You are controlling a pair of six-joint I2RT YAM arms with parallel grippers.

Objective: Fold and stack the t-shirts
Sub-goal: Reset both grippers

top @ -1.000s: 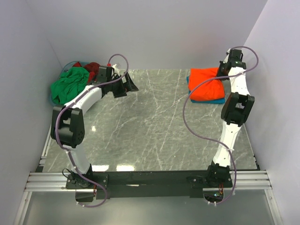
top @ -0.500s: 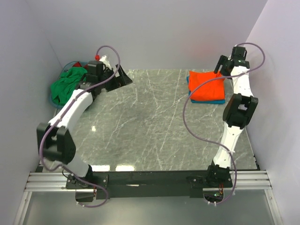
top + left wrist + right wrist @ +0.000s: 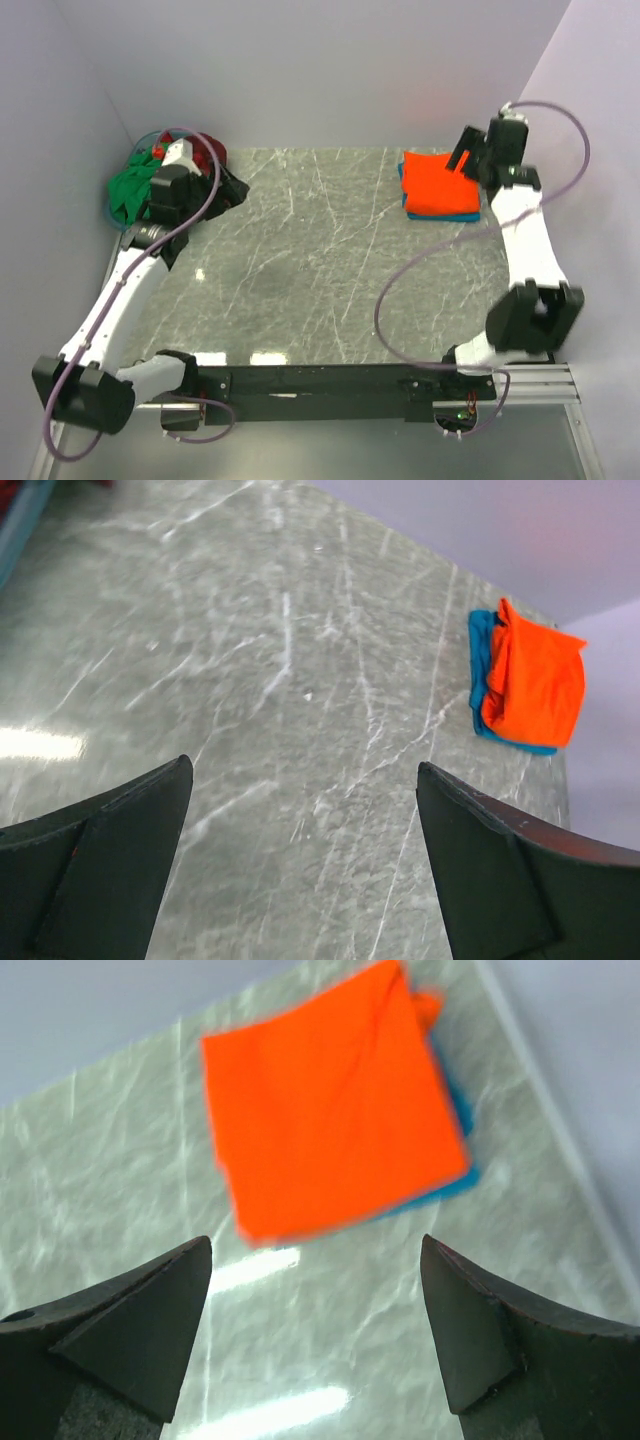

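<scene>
In the upper right of the overhead view, the orange shirt [image 3: 437, 183] lies folded square on the teal shirt [image 3: 470, 213], which shows only as a strip along its left and lower edges. The right gripper [image 3: 315, 1244] hangs over those 2 with its jaws spread wide, holding nothing. At the upper left, the green shirt [image 3: 128, 186] and dark red shirt [image 3: 208, 150] sit crumpled in the basket [image 3: 112, 214], and the left gripper [image 3: 302, 768] beside them is also wide open and empty.

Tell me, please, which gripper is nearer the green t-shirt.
Left. The left gripper is beside the green t-shirt; the right gripper is across the table by the orange t-shirt.
</scene>
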